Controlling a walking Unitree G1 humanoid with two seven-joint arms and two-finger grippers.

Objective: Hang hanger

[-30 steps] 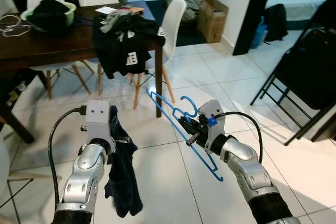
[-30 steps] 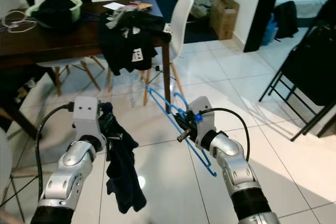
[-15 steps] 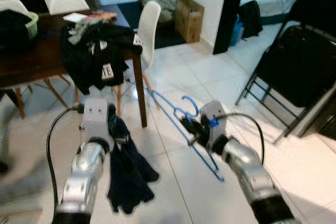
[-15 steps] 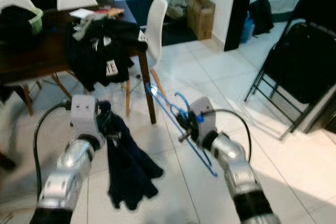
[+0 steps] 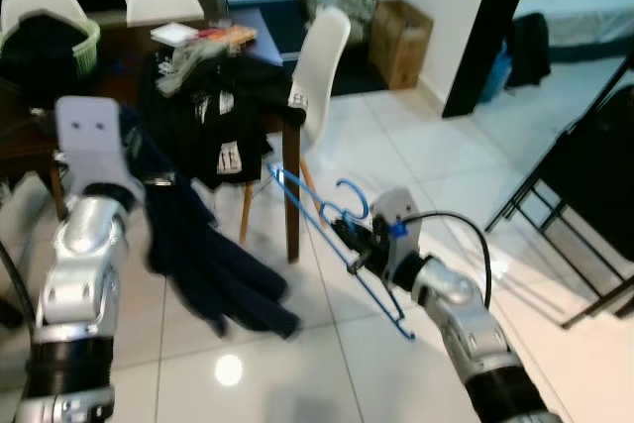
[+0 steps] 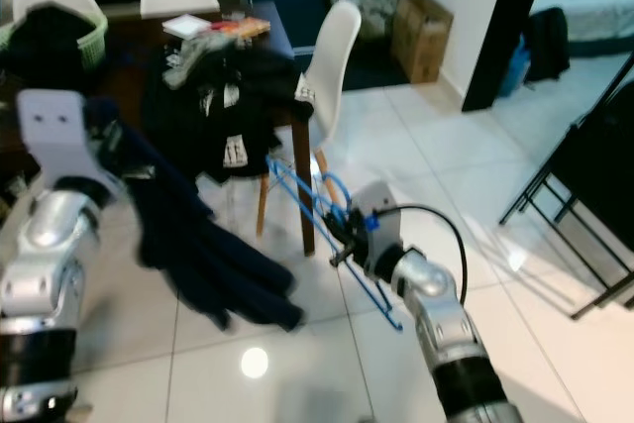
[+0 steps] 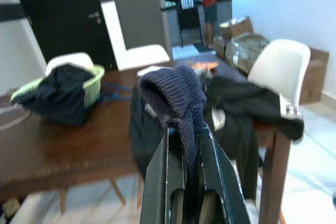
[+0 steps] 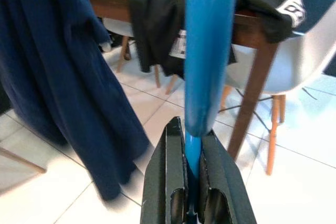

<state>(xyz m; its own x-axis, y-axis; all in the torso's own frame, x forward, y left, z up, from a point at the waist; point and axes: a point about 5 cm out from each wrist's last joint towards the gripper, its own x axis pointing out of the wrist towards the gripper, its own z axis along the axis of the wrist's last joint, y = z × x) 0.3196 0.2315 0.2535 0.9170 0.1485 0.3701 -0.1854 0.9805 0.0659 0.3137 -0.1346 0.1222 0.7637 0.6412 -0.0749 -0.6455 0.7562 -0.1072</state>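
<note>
Clamping a blue hanger (image 5: 337, 241), the right gripper (image 5: 359, 245) is seen; a dark garment (image 5: 203, 264) (navy knit) is pinched by the left gripper (image 7: 184, 148).

The left end effector (image 7: 191, 145) pinches a dark navy garment (image 7: 176, 98) before a wooden table (image 7: 63, 145).

Garment (image 5: 203, 255) left — hanger (image 5: 332, 235) right

Smooth glossy blue plastic hanger (image 5: 337, 245); dark navy knitted cloth garment (image 5: 198, 255), matt and ribbed at the fold; polished dark wood table (image 5: 129, 56) bearing matt black cloth clothes (image 5: 213, 116); smooth white plastic chair (image 5: 317, 71) on wooden legs; glossy, reflective pale tiled floor (image 5: 327, 364).
</note>
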